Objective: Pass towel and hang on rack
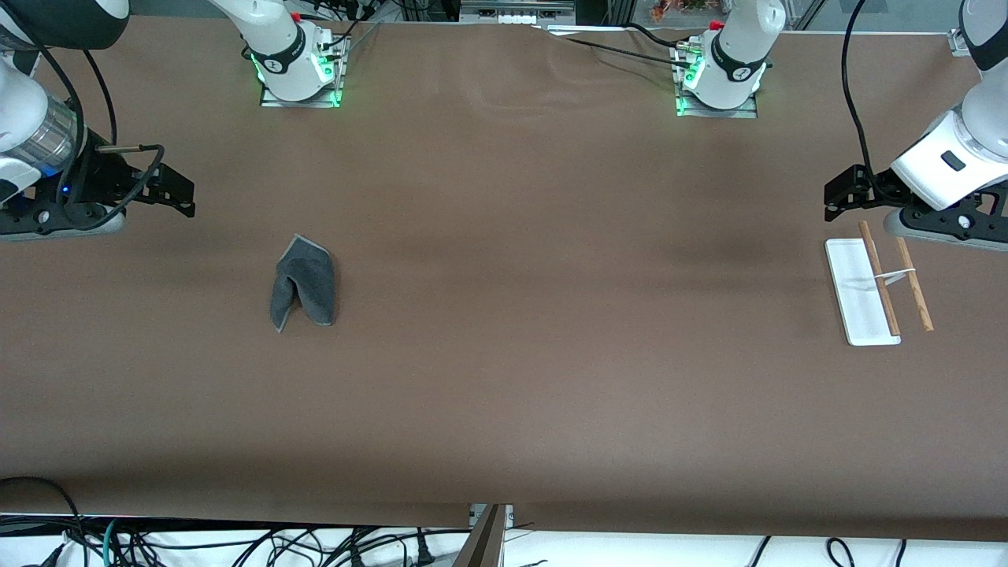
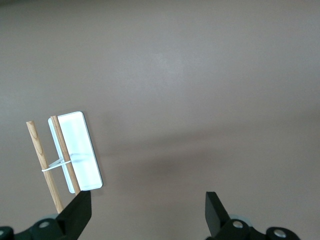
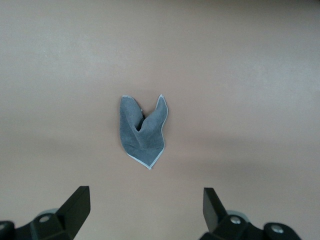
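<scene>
The towel [image 1: 304, 283] lies crumpled on the brown table toward the right arm's end, dark grey face up; it also shows in the right wrist view [image 3: 142, 131]. The rack [image 1: 862, 291] stands at the left arm's end: a white base, two thin wooden rods [image 1: 879, 277] and a short white crosspiece; it also shows in the left wrist view [image 2: 76, 150]. My right gripper [image 1: 177, 189] is open and empty, up over the table, apart from the towel. My left gripper [image 1: 841, 193] is open and empty, up over the table beside the rack.
The two arm bases [image 1: 298, 63] [image 1: 720, 75] stand along the table's edge farthest from the front camera. Loose cables [image 1: 236, 543] hang below the table's nearest edge. A wide stretch of bare brown table [image 1: 567, 299] lies between towel and rack.
</scene>
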`<state>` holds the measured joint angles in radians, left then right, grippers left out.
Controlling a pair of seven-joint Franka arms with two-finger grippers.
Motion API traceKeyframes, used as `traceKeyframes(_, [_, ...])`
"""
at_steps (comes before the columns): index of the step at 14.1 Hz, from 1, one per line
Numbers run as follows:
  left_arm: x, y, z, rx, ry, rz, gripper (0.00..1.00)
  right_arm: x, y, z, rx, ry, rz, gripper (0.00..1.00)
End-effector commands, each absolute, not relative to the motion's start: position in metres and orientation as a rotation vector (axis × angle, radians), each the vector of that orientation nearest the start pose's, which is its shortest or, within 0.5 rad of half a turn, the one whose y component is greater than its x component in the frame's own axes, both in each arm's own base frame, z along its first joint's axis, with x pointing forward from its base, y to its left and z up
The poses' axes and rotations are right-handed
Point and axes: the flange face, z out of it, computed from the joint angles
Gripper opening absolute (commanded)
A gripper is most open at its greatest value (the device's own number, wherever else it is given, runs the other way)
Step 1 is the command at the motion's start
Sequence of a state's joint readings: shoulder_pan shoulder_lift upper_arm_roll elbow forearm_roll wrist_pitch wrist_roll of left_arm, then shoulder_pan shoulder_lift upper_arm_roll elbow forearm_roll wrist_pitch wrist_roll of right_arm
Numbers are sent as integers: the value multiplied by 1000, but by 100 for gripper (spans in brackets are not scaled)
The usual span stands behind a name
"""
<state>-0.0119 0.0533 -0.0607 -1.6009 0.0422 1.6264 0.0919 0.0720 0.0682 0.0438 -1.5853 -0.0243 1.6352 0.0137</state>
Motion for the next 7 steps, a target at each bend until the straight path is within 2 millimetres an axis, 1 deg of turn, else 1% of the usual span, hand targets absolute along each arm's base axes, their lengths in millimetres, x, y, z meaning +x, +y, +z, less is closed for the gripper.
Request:
traceKeyframes(1, [575, -37, 591, -3104, 255, 53, 100, 573, 66, 591, -3178, -150, 32, 100])
traceKeyframes(7, [575, -35, 591, -3105, 253, 53, 100, 571, 70, 588, -3179, -160, 46, 100])
